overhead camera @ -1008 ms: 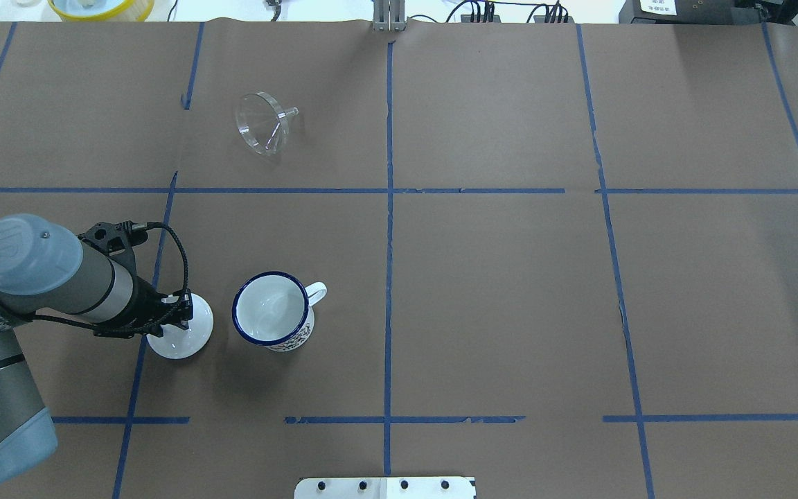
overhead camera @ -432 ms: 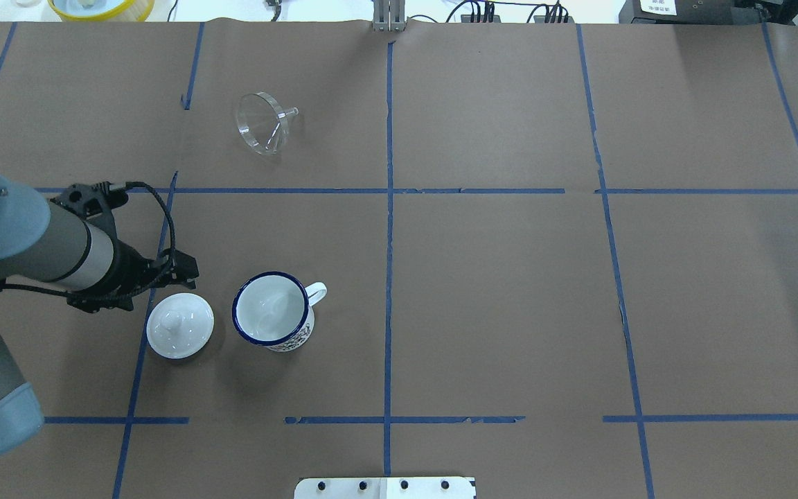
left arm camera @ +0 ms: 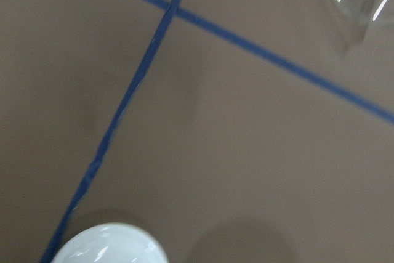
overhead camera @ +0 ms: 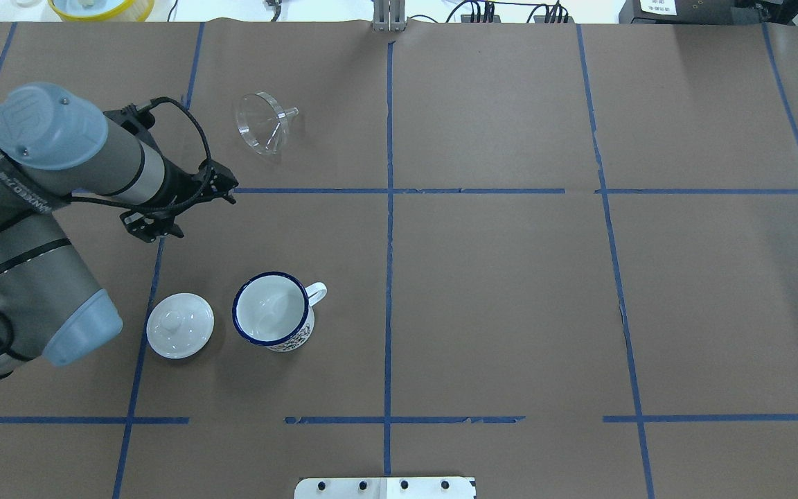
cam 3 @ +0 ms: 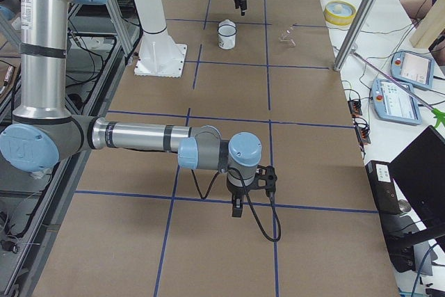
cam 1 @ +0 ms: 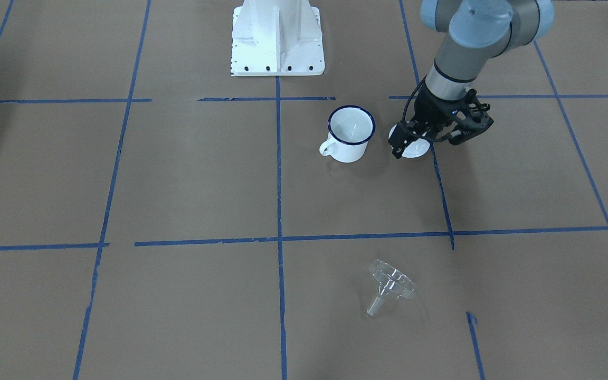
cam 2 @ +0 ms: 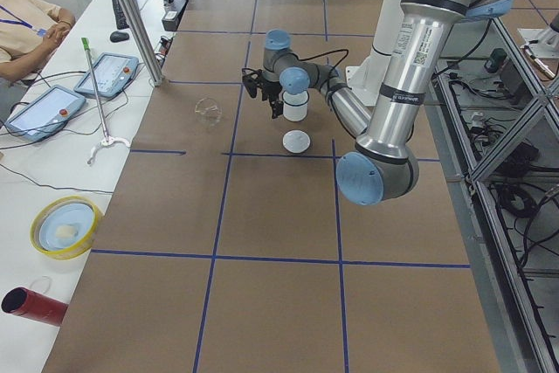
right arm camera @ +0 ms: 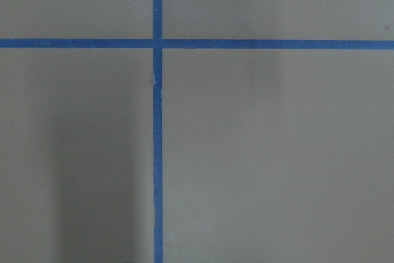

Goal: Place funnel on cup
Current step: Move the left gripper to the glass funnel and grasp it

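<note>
**Hovering Between Lid and Funnel**

Left gripper hangs over the paper-covered table, between the white knobbed lid and the clear funnel. The funnel lies on its side, well apart from the blue-rimmed enamel cup. Both grippers are spread wide open; right gripper hangs far off. The cup's print is unreadable.

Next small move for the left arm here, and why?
Probably reach the left tool forward over the funnel: it lies on its side, untouched, far from the cup, which stands open-mouthed with the lid set down beside it.
</note>
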### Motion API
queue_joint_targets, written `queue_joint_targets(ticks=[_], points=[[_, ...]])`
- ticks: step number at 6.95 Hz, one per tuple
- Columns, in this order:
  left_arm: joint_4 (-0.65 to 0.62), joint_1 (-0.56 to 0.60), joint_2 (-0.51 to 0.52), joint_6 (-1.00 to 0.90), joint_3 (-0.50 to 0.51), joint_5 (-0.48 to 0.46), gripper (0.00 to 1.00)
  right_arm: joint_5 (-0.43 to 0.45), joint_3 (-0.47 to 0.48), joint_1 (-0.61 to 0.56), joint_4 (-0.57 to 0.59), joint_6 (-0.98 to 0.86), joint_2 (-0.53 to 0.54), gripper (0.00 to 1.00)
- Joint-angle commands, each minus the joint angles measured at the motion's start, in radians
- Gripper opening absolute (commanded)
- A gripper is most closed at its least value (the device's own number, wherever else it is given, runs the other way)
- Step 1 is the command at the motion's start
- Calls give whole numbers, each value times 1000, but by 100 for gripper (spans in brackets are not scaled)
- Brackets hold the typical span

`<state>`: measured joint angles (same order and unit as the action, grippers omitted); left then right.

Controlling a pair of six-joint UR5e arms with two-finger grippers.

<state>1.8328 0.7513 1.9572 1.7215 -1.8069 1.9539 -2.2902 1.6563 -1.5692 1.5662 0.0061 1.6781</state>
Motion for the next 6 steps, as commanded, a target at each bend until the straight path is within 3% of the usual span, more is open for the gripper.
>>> queue_joint_targets(ticks=[1, 3, 5, 6], points=[[358, 26, 25, 246, 145, -121, 100, 0, 0, 0, 0, 0, 0, 100], [688, 45, 26, 435, 289, -246, 100, 0, 0, 0, 0, 0, 0, 100], [744, 43, 38, 544, 355, -283, 100, 0, 0, 0, 0, 0, 0, 100], [750, 43, 102, 570, 424, -296, 100, 0, 0, 0, 0, 0, 0, 100]])
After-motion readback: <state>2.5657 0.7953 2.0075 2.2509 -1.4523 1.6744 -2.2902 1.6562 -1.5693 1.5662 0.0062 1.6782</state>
